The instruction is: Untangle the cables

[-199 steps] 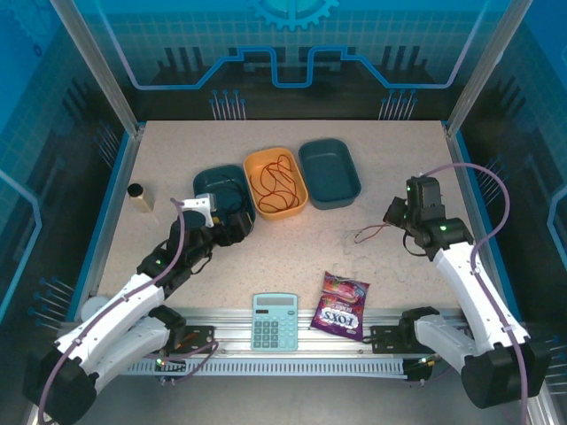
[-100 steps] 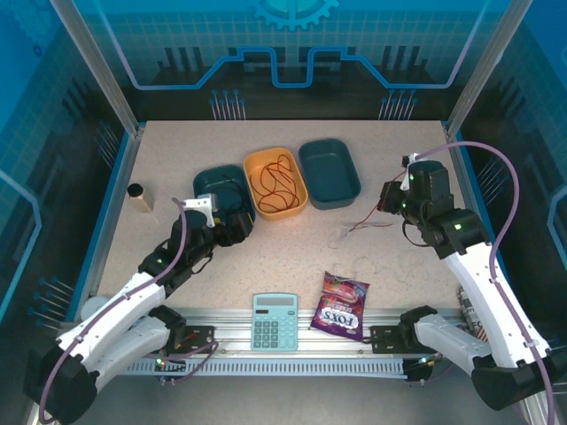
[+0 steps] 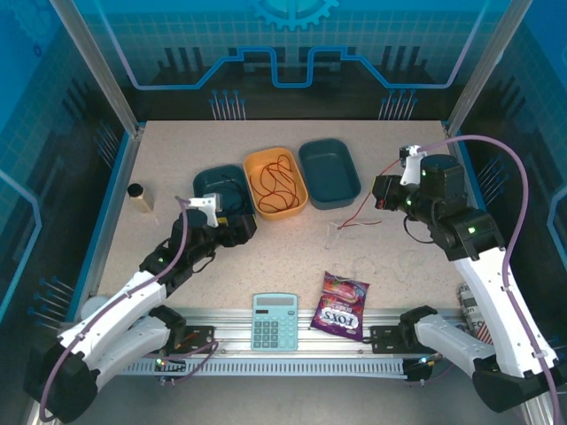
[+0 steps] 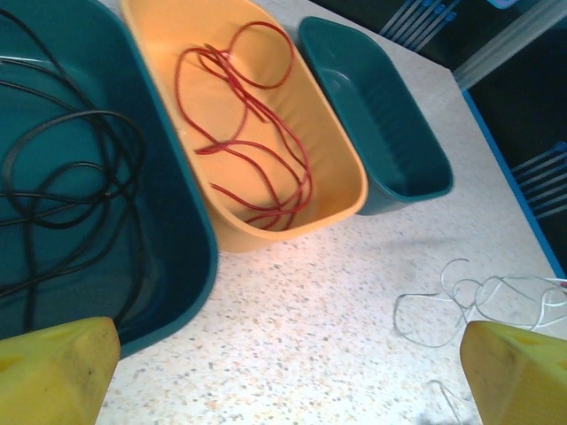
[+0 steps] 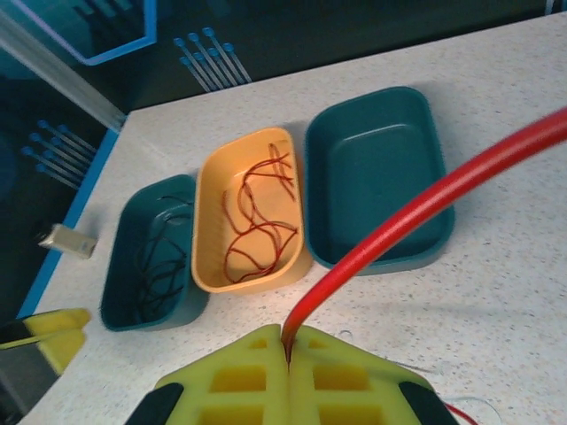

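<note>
My right gripper [image 5: 288,354] is shut on a red cable [image 5: 425,204] that rises to the upper right. From above, this gripper [image 3: 379,193] hangs right of the bins, and the red cable [image 3: 361,210] trails from it down to the table. A white cable [image 4: 478,297] lies in loose loops on the table. A black cable [image 4: 71,177] is coiled in the left teal bin [image 4: 190,266], and another red cable [image 4: 257,133] lies in the orange bin [image 4: 345,168]. My left gripper [image 4: 283,390] is open and empty over bare table, beside the left teal bin [image 3: 205,177].
An empty teal bin [image 3: 330,173] stands right of the orange bin [image 3: 301,202]. A calculator [image 3: 275,320] and a candy bag [image 3: 341,305] lie near the front edge. A small bottle [image 3: 138,197] stands at the far left.
The right arm has moved away from me and to the left, lifting the red cable off the table. The left gripper has shifted slightly to the right.
</note>
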{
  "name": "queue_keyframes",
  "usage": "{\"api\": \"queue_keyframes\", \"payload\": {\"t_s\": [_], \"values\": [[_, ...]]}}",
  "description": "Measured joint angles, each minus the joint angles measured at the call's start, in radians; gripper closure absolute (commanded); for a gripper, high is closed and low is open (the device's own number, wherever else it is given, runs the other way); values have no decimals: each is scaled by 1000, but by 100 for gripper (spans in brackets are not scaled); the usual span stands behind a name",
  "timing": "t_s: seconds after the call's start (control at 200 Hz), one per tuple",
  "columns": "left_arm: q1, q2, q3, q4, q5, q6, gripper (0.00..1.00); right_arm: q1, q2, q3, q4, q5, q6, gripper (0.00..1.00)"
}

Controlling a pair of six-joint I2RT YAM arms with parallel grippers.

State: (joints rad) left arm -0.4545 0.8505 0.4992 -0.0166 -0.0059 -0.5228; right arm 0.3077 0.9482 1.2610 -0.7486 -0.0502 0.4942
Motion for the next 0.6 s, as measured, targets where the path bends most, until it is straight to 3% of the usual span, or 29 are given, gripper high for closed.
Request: {"api": "queue_keyframes", "payload": {"t_s": [0.375, 0.6], "values": [[-8, 96, 3, 170, 274, 33, 1, 1, 6, 140, -10, -110, -62, 100], [-147, 181, 30, 296, 368, 140, 2, 1, 18, 133, -6, -143, -65, 100]]}}
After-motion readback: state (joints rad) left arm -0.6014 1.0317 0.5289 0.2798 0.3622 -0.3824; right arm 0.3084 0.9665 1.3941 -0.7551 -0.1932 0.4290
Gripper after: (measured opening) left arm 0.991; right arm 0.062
